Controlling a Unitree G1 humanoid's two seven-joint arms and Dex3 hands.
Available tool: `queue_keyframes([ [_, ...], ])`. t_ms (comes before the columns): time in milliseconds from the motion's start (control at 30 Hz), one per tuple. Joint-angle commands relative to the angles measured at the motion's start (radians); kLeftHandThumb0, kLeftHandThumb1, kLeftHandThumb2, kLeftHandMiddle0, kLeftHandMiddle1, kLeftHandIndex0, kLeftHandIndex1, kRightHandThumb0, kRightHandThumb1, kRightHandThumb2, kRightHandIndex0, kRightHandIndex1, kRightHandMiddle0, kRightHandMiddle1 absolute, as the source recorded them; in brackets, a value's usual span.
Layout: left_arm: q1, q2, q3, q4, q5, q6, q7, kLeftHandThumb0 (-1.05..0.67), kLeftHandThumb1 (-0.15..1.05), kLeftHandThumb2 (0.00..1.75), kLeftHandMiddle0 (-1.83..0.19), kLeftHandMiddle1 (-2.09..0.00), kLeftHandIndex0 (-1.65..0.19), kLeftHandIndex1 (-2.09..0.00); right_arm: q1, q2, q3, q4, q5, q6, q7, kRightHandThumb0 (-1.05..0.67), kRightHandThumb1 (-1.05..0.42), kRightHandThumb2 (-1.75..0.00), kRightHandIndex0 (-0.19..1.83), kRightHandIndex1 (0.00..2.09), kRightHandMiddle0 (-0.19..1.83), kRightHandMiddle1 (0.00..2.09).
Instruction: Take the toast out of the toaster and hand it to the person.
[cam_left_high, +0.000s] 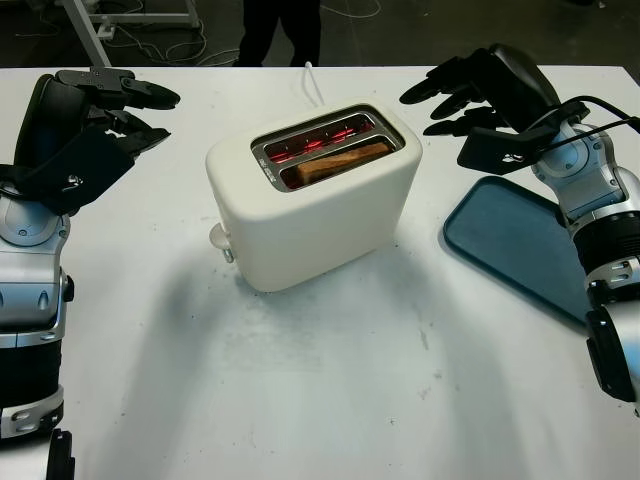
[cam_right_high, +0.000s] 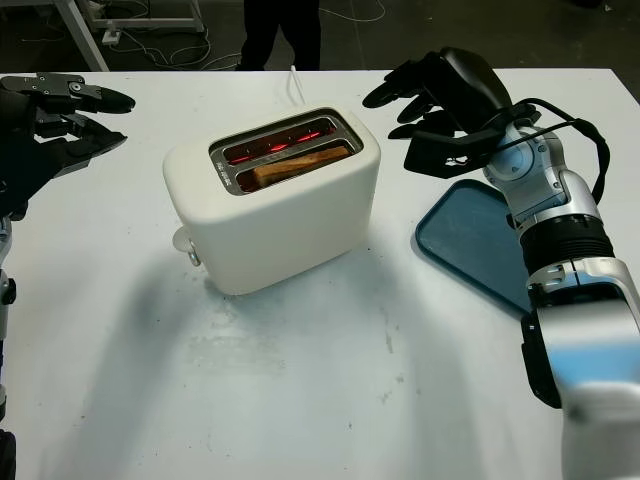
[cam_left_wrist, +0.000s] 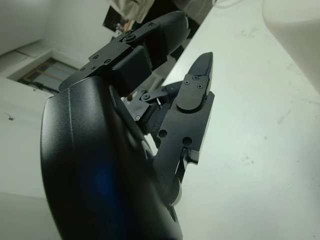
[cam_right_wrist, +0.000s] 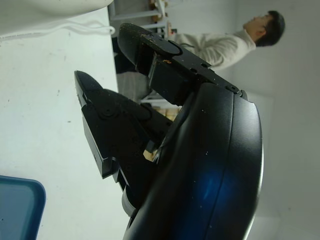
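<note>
A cream toaster (cam_left_high: 315, 200) stands in the middle of the white table, its far slot glowing red. A brown slice of toast (cam_left_high: 343, 161) sticks up a little from the near slot. My right hand (cam_left_high: 450, 100) hovers open to the right of the toaster's top, a short gap away, holding nothing. My left hand (cam_left_high: 135, 110) is raised open at the left, well clear of the toaster. A person's dark legs (cam_left_high: 280, 30) stand beyond the table's far edge; a person in a light top (cam_right_wrist: 220, 47) appears in the right wrist view.
A blue tray (cam_left_high: 510, 245) lies flat at the right, under my right forearm. The toaster's white cord (cam_left_high: 312, 82) runs toward the far edge. A lever knob (cam_left_high: 220, 238) juts from the toaster's near left end. A metal stand (cam_left_high: 90, 25) is on the floor behind.
</note>
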Motion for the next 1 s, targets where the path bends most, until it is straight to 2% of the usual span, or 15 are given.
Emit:
queue_keyframes([
  [0, 0.014, 0.001, 0.002, 0.003, 0.0, -0.012, 0.002, -0.12, 0.85, 0.0, -0.83, -0.87, -0.99, -0.24, 0.011, -0.01, -0.005, -0.008, 0.008, -0.003, -0.003, 0.0, -0.67, 0.0, 1.32, 0.0, 1.1, 0.0],
  [467, 0.012, 0.002, -0.004, -0.012, 0.009, 0.01, 0.003, -0.11, 0.85, 0.0, -0.82, -0.86, -0.99, -0.24, 0.008, -0.01, -0.005, -0.001, 0.008, -0.008, -0.003, -0.01, -0.67, 0.0, 1.32, 0.0, 1.1, 0.0],
  [967, 0.008, 0.007, -0.003, 0.006, 0.003, -0.026, -0.001, -0.1, 0.85, 0.0, -0.83, -0.88, -0.99, -0.24, 0.002, -0.011, -0.003, 0.0, 0.005, -0.009, -0.001, 0.02, -0.67, 0.0, 1.33, 0.01, 1.11, 0.01],
])
